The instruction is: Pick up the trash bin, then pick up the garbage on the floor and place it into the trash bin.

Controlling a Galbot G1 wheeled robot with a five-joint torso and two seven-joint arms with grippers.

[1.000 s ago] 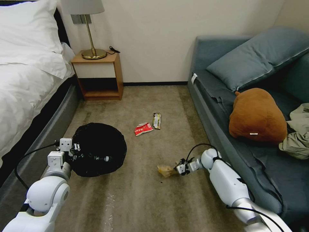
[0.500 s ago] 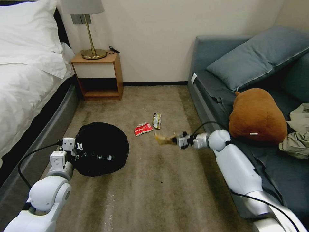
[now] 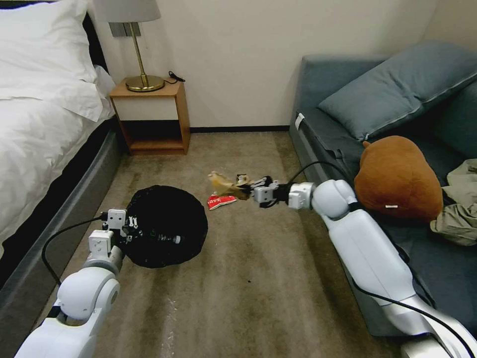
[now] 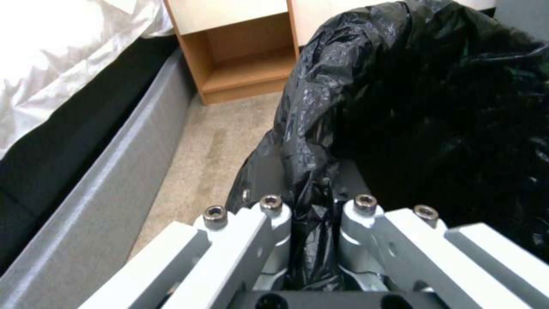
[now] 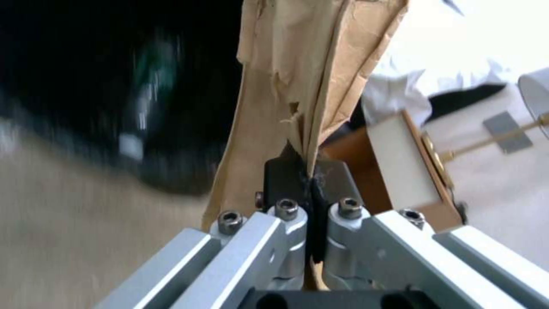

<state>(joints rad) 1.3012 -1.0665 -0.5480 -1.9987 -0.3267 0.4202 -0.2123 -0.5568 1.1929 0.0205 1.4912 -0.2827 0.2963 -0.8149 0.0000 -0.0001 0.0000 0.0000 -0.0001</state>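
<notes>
Since the earlier frame the right tool (image 3: 250,187) has carried the crumpled brown paper (image 3: 224,183) up off the carpet and leftward, and the trash bin (image 3: 166,226) has shifted right. The right tool's jaws are closed on the paper's lower edge, pads (image 5: 283,171) pinching it. The paper hangs in the air above the red-and-white snack packet (image 3: 221,201), up and to the right of the bin, not over its opening. The left tool (image 3: 130,229) is clamped on the bin's black bag rim (image 4: 312,201). A bottle (image 3: 168,239) lies inside the bin. Writing on the packet is not readable.
</notes>
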